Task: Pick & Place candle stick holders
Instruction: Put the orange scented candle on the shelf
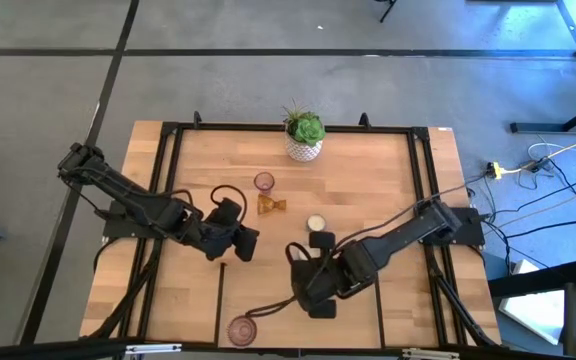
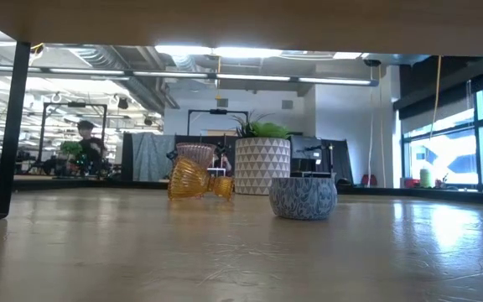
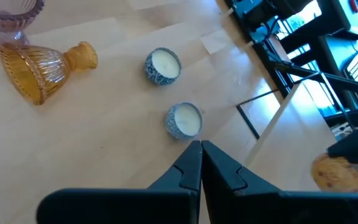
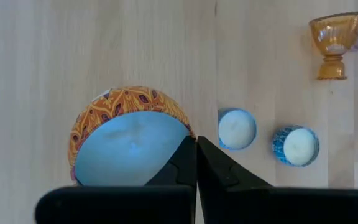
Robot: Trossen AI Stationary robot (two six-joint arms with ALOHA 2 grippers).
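Note:
An amber glass holder (image 1: 271, 205) lies on its side mid-table; it also shows in the left wrist view (image 3: 39, 68). A pink glass holder (image 1: 264, 182) stands upright just behind it, and a second pink one (image 1: 242, 330) stands at the near edge. Two small blue-patterned cups with white candles (image 4: 237, 129) (image 4: 296, 145) stand right of centre. A round orange-patterned tin with a blue inside (image 4: 129, 146) sits by my right gripper (image 4: 196, 152), which is shut. My left gripper (image 3: 201, 155) is shut and empty, above the table near one cup (image 3: 184, 119). My right gripper's shut fingertips (image 4: 188, 158) stand at the orange tin's rim (image 4: 182, 127), coming from the table's right side. I cannot tell whether they touch it.
A green plant in a white patterned pot (image 1: 305, 135) stands at the far edge, middle. Black frame rails (image 1: 423, 190) run along the table's sides. Bare wood lies on the near left (image 1: 183, 290). A person (image 2: 86, 143) sits far off in the room.

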